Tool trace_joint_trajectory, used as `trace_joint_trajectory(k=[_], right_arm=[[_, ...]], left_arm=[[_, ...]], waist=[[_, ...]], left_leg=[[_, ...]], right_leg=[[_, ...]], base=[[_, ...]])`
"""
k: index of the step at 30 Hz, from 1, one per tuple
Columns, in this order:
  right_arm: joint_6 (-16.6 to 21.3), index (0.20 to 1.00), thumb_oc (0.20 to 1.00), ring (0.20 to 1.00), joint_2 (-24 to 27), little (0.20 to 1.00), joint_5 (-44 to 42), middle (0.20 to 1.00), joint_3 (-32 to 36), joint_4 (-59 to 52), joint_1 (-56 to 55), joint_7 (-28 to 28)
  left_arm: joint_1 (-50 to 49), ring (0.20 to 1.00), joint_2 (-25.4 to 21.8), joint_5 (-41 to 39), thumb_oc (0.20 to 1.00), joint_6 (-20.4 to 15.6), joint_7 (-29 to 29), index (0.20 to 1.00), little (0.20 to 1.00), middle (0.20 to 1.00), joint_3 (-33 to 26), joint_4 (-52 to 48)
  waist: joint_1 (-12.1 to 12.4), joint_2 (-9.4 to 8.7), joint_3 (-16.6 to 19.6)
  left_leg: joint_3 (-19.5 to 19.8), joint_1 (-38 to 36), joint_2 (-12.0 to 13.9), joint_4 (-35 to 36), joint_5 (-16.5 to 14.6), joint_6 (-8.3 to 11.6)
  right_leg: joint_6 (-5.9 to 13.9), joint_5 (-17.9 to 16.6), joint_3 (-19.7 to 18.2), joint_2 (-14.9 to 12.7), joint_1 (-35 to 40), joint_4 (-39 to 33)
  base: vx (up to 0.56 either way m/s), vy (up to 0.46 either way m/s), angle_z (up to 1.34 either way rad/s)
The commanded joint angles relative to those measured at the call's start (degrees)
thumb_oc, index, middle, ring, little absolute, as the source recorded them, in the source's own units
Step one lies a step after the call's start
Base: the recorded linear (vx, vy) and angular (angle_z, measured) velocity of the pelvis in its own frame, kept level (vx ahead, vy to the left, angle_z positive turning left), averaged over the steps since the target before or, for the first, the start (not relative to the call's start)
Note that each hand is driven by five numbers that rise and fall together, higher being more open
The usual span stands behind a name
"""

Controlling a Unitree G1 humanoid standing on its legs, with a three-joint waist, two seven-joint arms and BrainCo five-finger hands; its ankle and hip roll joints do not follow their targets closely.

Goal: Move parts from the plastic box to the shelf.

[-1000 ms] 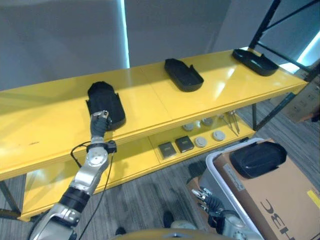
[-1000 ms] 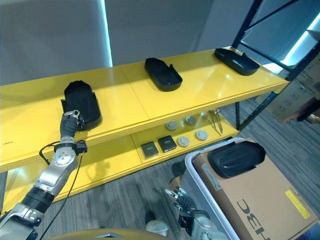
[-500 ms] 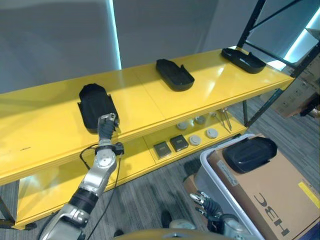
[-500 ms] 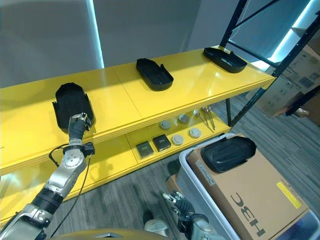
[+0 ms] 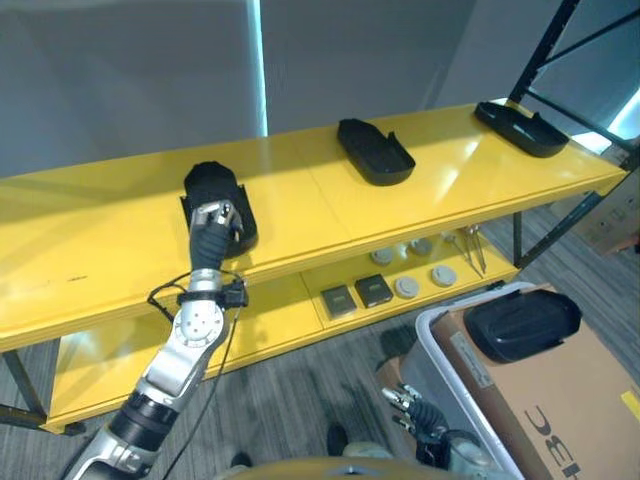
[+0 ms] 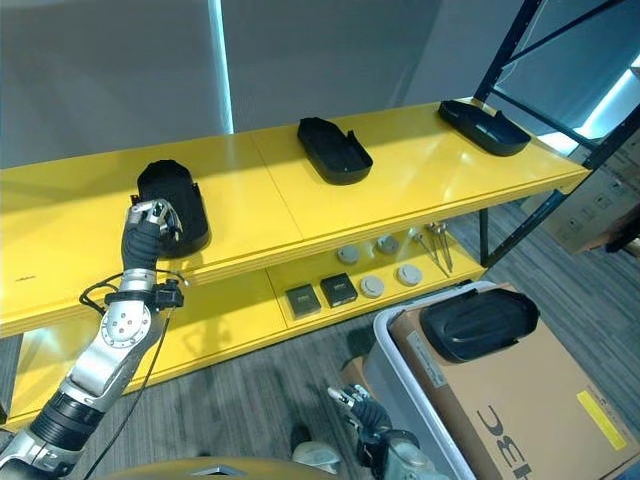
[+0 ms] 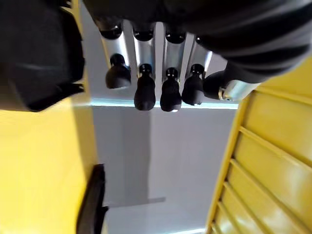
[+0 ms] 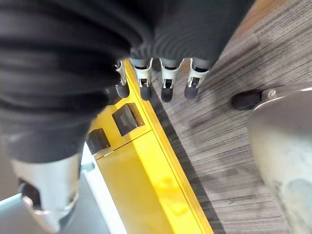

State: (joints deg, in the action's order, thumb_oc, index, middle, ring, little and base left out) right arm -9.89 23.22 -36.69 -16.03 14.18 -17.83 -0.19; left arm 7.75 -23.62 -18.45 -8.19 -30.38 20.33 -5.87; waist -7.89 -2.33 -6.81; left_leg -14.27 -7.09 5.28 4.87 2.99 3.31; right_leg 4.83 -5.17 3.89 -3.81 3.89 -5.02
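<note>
- Black moulded part (image 5: 520, 322) lies nearest, on the brown cardboard (image 5: 560, 400) inside the grey plastic box (image 5: 430, 345) at the robot's lower right.
- Right hand (image 5: 412, 410) hangs low beside the box's near corner, over the grey floor (image 5: 290, 400); its fingers (image 8: 167, 83) are loosely bent and hold nothing.
- Lower shelf board (image 5: 280, 315) carries two dark square pieces (image 5: 356, 295), several round grey discs (image 5: 420, 275) and a pair of thin metal tools (image 5: 472, 248).
- Left hand (image 6: 152, 225) is raised at the front edge of the yellow shelf (image 5: 320, 205), just before a second black part (image 5: 215, 195) that lies on the top board. In the left wrist view its fingers (image 7: 144, 90) are curled inwards and grip nothing, with the part just beside them.
- Third black part (image 5: 373, 152) lies farther along the top board, near the middle.
- Fourth black part (image 5: 521, 127) lies at the far right end, by the dark upright post (image 5: 545, 45).
</note>
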Motion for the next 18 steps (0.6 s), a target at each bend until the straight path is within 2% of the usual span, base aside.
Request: trace_joint_trajectory(k=[1, 18], right_arm=[[2.17, 1.0, 1.0, 1.0, 1.68, 1.0, -1.39, 1.0, 0.1, -2.12, -0.57, -0.69], [1.78, 1.0, 1.0, 1.0, 1.72, 1.0, -0.97, 1.0, -1.18, -1.12, 0.56, 0.14]], left_arm=[[2.64, 0.2, -0.65, -0.06, 0.2, -1.52, 0.13, 0.2, 0.2, 0.2, -0.19, 4.76], [4.96, 0.2, 2.51, -1.55, 0.2, 0.49, -0.14, 0.2, 0.2, 0.2, 1.99, 16.92]], waist=[[0.09, -1.19, 0.9], [-0.95, -1.37, 0.62]], left_leg=[[0.2, 0.49, 0.84, -1.5, -0.65, -0.7], [-1.03, -0.25, 1.52, -1.83, -0.57, -0.59]], right_leg=[[2.63, 0.9, 0.33, 0.15, 0.07, 1.04], [2.66, 0.97, -0.54, 0.44, 0.31, 1.41]], base=[[0.0, 0.0, 0.0], [0.0, -0.001, -0.01]])
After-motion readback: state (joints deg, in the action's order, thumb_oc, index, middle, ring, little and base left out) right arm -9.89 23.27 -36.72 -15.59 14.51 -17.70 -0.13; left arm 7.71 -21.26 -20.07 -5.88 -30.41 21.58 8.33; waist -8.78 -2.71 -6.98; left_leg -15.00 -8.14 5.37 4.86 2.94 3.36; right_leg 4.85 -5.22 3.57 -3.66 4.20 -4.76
